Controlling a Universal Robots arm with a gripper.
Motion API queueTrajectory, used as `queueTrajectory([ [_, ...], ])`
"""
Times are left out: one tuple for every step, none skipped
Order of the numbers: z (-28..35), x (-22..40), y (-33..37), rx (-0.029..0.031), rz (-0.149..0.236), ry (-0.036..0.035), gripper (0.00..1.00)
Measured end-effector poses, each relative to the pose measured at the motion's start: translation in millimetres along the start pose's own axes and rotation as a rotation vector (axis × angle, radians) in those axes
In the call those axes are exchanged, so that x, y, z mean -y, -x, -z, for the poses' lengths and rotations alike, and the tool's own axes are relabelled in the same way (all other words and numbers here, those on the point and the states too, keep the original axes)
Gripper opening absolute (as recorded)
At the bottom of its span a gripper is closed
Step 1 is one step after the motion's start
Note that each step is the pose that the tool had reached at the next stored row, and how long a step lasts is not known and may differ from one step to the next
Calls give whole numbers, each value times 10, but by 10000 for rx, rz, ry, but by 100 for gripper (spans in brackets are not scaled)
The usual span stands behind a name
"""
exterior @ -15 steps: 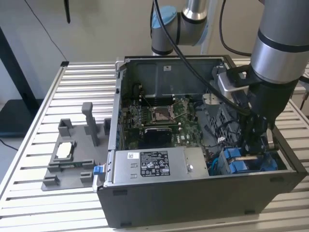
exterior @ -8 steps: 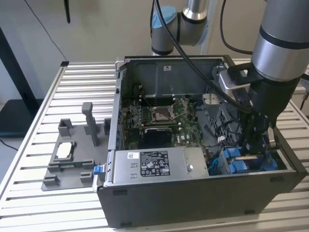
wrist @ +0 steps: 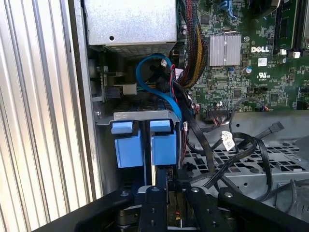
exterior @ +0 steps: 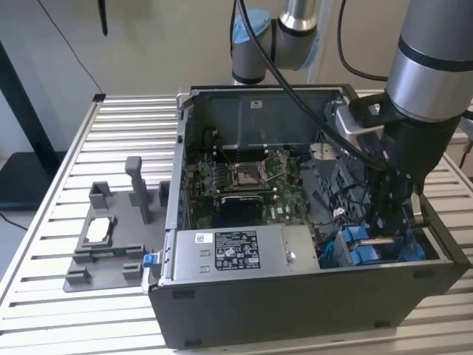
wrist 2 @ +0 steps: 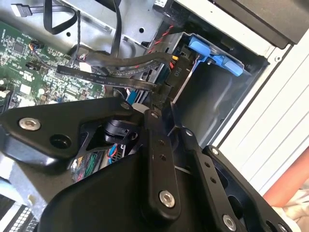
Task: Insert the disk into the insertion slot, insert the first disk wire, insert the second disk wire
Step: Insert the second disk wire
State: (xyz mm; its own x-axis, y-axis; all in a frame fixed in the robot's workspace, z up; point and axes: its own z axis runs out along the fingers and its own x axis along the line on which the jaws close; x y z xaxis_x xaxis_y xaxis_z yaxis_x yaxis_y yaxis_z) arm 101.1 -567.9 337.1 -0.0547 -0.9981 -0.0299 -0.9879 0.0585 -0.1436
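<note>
The disk's blue carrier (wrist: 164, 147) (exterior: 367, 248) sits inside the insertion slot, a grey sheet-metal cage (wrist: 140, 116) at the case's front corner on the exterior view's right. A second blue carrier (wrist: 128, 147) sits beside it. My gripper (exterior: 384, 222) (wrist: 169, 186) (wrist 2: 154, 112) reaches down into that corner, just off the carrier's end. Its black fingers (wrist 2: 157, 145) are shut on the black connector (wrist 2: 163, 92) of a flat black disk wire (wrist 2: 101, 77). The connector is close to the disk's end, beside a blue tab (wrist 2: 212, 55); whether it is seated is hidden.
The open PC case (exterior: 295, 310) stands on a slatted metal table (exterior: 126, 133). Inside are the motherboard (exterior: 251, 177), the power supply (exterior: 236, 251), a blue cable (wrist: 154, 87) and loose black cables (wrist: 231, 145). A grey fixture (exterior: 111, 244) lies on the exterior view's left.
</note>
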Motion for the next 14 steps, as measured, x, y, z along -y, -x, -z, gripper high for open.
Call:
queueTrajectory([
  [-3, 0, 0, 0, 0, 0, 24],
  [-10, -1, 0, 3, 0, 0, 24],
  [-17, -3, -1, 2, 0, 0, 22],
  [-26, -4, -1, -3, 0, 1, 15],
  [-29, -5, -1, -6, 0, 0, 15],
  [-29, -5, -1, -6, 0, 0, 15],
  [-29, -5, -1, -3, 0, -1, 15],
  [-26, -4, -1, 4, -1, 0, 15],
  [-17, -3, -1, 10, -2, -1, 15],
  [-2, 0, 0, 9, -2, -1, 15],
  [12, 2, 0, 3, -1, -1, 15],
  [17, 2, 0, 5, -1, -1, 15],
  [17, 2, 0, 7, -1, 0, 15],
  [15, 2, 0, 7, -1, -1, 15],
])
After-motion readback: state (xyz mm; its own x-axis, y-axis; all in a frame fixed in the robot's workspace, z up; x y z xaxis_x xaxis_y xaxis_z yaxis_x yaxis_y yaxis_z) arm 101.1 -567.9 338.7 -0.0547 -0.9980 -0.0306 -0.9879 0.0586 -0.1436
